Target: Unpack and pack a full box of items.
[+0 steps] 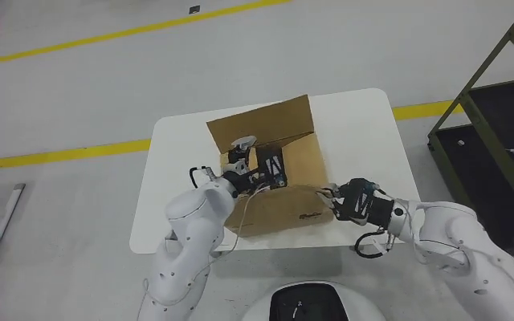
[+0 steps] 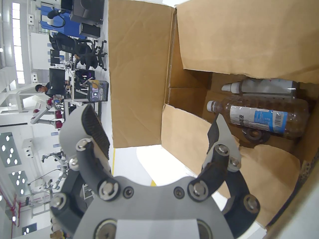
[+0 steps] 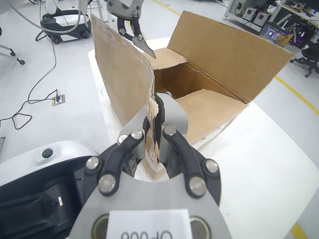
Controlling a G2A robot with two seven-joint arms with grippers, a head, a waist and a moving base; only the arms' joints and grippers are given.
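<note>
Okay, left side first. A yellow line runs across the floor behind the white table. The cardboard box sits at the middle of the table, top open, flaps up or folded out.

The left gripper hangs over the left part of the box opening. Its jaws are spread wide with nothing between them. In the left wrist view one fingertip overlaps the neck end of a bottle, but I cannot tell whether it touches.

Inside the box, a brown bottle with a blue-and-white label lies on its side on the box floor. A white bottle lies on its side just beside it, parallel, partly tucked under a side flap. A dark ring lies flat against the brown bottle's underside and looks to be touching it.

The far flap stands upright along the back edge. The near flap also stands roughly upright on the robot's side, and its right end is frayed and torn.

The right gripper is at the box's front right corner, closed tight on that frayed end, with the cardboard pinched between both fingers. The gripper sits well above the table surface beside the box.

Far right, a dark metal rack stands on the floor near the table's right edge, apart from it.
</note>
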